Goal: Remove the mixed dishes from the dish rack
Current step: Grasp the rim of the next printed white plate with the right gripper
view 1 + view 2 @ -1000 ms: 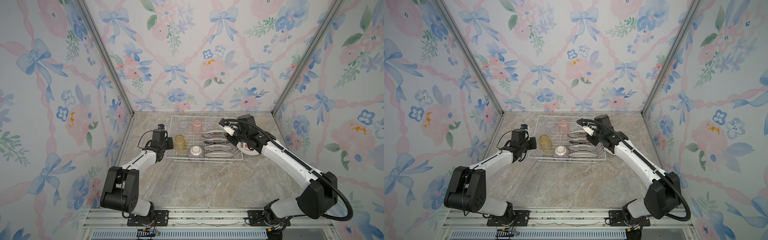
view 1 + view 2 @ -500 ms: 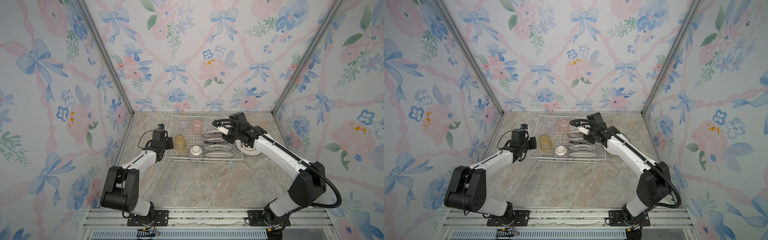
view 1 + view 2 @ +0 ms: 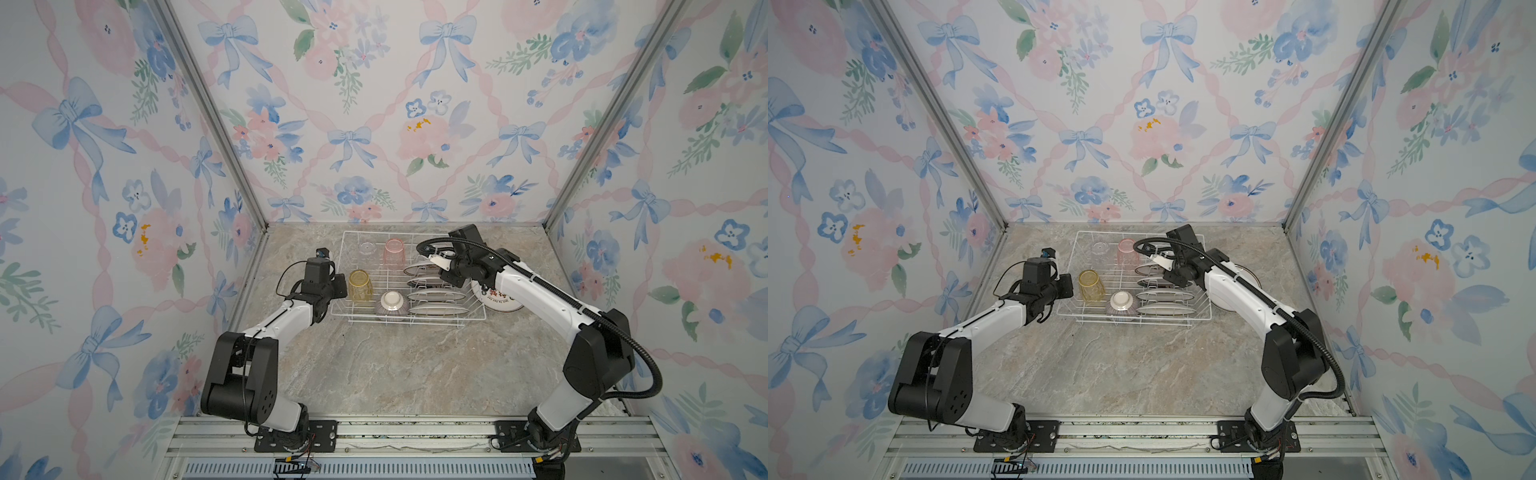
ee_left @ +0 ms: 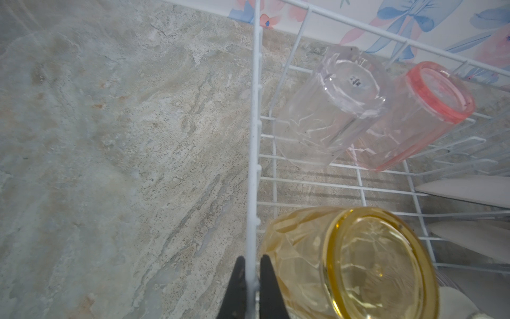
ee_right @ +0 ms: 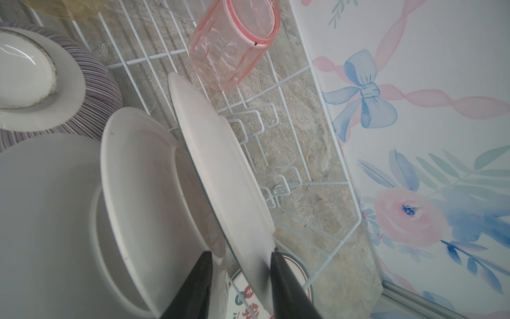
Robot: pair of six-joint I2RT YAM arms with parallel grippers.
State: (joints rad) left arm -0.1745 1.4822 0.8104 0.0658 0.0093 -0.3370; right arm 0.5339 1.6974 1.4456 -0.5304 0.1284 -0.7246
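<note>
So the bit that matters is the far plate of the four standing on edge in the right half of the rack. It runs left to right, with its faces pointing near and far. Its right-hand rim sits between the right jaws, which come in from the right, so the right arm is clearly the nearer one for this plate.

Those jaws are part open around the rim. In the right wrist view one finger looks right up against the plate and the other shows a sliver of gap, so I'd call it straddled, not pinched yet.

The left jaws are closed tight on the rack's left rim wire, just beside the yellow tumbler. My guess is they're steadying the rack.

One plate already lies flat on the surface just right of the rack. The clear tumbler, pink tumbler and striped bowl are in the rack's left half.

I reckon the next move is to close and lift straight up, since the neighbouring plate stands very close
</note>
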